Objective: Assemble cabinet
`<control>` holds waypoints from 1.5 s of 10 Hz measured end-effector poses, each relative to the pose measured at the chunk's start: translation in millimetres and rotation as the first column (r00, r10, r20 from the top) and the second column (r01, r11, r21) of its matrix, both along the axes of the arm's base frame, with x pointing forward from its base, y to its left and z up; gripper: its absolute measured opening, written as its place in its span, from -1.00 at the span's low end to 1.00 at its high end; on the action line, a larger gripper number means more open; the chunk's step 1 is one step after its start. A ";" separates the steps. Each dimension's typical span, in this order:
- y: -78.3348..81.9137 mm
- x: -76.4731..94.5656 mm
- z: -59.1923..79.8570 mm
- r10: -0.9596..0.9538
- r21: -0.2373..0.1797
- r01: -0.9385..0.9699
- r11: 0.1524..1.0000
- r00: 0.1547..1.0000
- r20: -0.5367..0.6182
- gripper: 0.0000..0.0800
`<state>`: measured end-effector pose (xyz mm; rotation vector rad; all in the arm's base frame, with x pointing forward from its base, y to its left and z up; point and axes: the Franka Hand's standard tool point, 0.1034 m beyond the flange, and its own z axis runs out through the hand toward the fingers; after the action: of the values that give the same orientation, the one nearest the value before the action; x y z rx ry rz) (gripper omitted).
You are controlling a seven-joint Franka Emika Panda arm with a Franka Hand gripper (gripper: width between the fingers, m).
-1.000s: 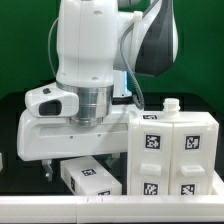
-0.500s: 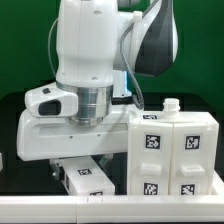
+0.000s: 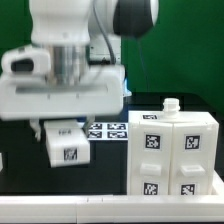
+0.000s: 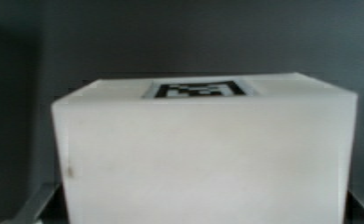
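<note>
The cabinet point(image 3: 176, 152) is the big white box frame with several black-and-white tags, standing at the exterior view's right with a small white knob point(image 3: 170, 103) on top. My gripper point(image 3: 62, 128) is to its left, apart from it, shut on a smaller solid white tagged block point(image 3: 65, 142) and holding it above the black table. In the wrist view that block point(image 4: 205, 150) fills most of the picture, its tag point(image 4: 200, 89) on the far face. My fingers show on both sides of the block.
The marker board point(image 3: 110, 130) lies flat on the table between the held block and the cabinet. A white rail point(image 3: 100, 205) runs along the front edge. The green wall stands behind.
The arm has risen and swung toward the exterior view's left. The white block that lay on the table in front now hangs in the gripper, uncovering the marker board.
</note>
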<state>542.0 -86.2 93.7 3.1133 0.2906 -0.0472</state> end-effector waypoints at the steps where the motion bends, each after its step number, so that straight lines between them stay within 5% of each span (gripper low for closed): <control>1: 12.2 -1.0 17.4 -0.008 0.011 0.007 1.000 1.000 0.022 0.40; 3: 39.3 10.6 41.8 -0.032 0.001 0.032 0.999 0.999 0.022 0.40; 5: 32.0 12.1 22.3 -0.046 -0.012 0.046 0.999 0.999 -0.001 0.40; 7: 35.5 12.9 26.4 -0.062 -0.012 0.062 0.998 0.998 0.003 0.40; 10: 76.8 15.6 68.3 -0.098 0.014 0.097 0.995 0.995 0.020 0.40; 12: 107.5 18.2 84.4 -0.162 0.027 0.162 0.986 0.986 0.023 0.40; 14: 136.3 20.3 87.6 -0.157 0.030 0.156 0.987 0.987 0.040 0.40; 15: 132.8 20.6 87.2 -0.164 0.030 0.163 0.986 0.986 0.040 0.40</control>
<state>562.6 46.6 180.9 3.1520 0.0344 0.0207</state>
